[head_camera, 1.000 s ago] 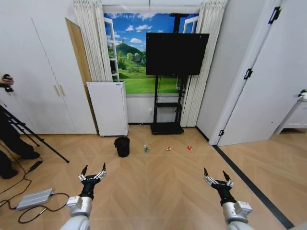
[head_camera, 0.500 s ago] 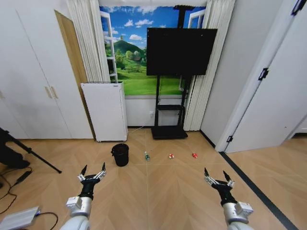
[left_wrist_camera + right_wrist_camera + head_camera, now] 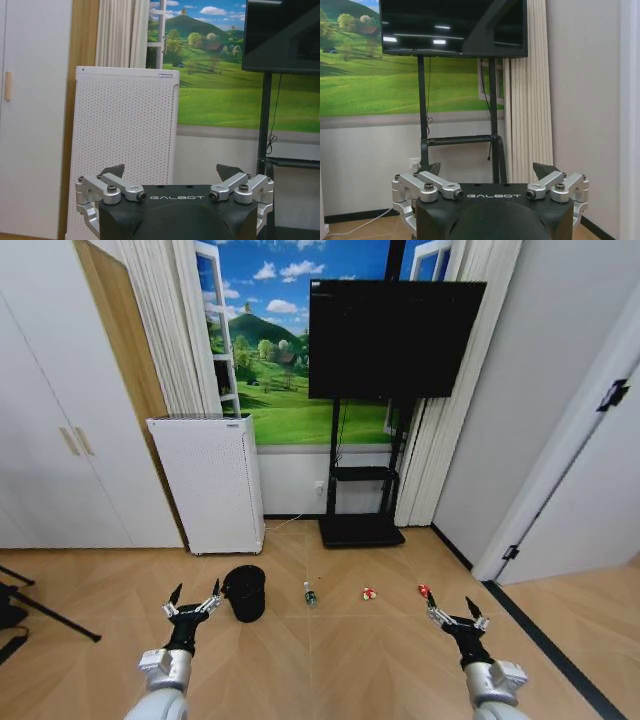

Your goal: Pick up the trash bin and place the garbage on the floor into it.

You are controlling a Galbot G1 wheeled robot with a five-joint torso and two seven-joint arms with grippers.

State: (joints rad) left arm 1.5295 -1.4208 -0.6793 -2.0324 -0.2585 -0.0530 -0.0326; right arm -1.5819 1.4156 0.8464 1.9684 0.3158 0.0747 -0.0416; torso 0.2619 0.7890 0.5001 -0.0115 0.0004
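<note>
Black trash bin [image 3: 245, 592] on parquet floor [image 3: 340, 660]; bottle [image 3: 310, 594] and two red wrappers [image 3: 369, 593] lie beside it. Left gripper [image 3: 195, 598] and right gripper [image 3: 450, 613]: raised, fingers spread, empty.

Black left hand [image 3: 194, 594] and right hand [image 3: 449, 608], silver screwed finger links, pointed black fingertips, white GALBOT lettering

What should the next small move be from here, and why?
Probably roll forward a little more, steering slightly left toward the bin. Both grippers, left and right, are open and empty, held low and forward, and the bin appears to stand beyond the left one on the floor. The bottle and two wrappers lie in a row to its right.
</note>
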